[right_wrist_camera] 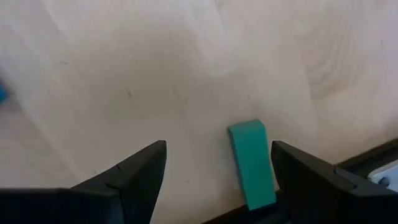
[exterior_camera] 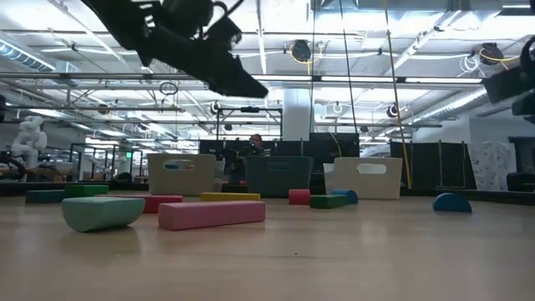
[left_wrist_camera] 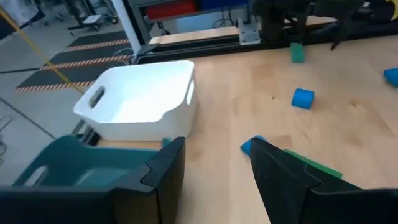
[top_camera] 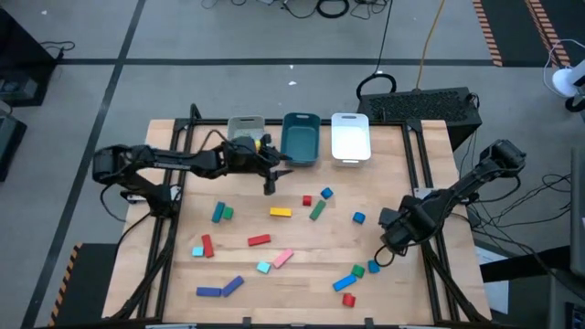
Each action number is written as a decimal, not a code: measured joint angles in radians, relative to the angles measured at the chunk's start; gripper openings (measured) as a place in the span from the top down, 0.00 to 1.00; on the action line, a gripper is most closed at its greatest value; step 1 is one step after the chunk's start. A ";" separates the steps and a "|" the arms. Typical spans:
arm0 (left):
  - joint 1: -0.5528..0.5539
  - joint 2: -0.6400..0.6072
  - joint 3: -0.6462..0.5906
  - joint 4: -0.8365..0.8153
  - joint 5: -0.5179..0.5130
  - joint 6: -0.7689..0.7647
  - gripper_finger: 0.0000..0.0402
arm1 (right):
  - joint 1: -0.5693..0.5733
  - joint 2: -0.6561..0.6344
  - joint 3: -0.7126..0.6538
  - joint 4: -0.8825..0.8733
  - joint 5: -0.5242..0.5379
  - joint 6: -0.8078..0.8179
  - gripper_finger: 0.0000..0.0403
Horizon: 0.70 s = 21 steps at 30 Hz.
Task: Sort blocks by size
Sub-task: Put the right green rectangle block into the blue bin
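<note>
Several coloured blocks lie flat on the wooden table, among them a yellow bar (top_camera: pixel 281 212), a red bar (top_camera: pixel 259 240), a pink bar (top_camera: pixel 281 259) and a blue cylinder (top_camera: pixel 358 217). My left gripper (top_camera: pixel 271 186) is open and empty, raised above the table just in front of the grey tray (top_camera: pixel 245 128) and the teal tray (top_camera: pixel 302 137); its fingers show in the left wrist view (left_wrist_camera: pixel 214 149). My right gripper (top_camera: pixel 387 253) is open and low over the table at the near right. A teal-green block (right_wrist_camera: pixel 251 163) lies on the wood between its fingers (right_wrist_camera: pixel 217 149), nearer one finger, untouched.
The white tray (top_camera: pixel 350 137) stands right of the teal tray at the table's far edge. A green block (top_camera: pixel 356 270), a blue block (top_camera: pixel 343 282) and a red block (top_camera: pixel 348 299) lie close to my right gripper. Two blue bars (top_camera: pixel 219 289) lie near the front edge.
</note>
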 joint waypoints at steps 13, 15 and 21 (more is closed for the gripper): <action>-0.032 0.173 0.000 0.212 0.001 0.001 0.55 | 0.030 0.017 -0.009 -0.011 0.002 0.042 0.32; -0.032 0.182 0.000 0.210 0.000 0.001 0.55 | 0.030 0.017 -0.013 -0.005 0.005 0.032 0.32; -0.032 0.195 0.000 0.228 0.001 0.003 0.55 | 0.024 0.016 -0.019 -0.002 0.003 0.011 0.32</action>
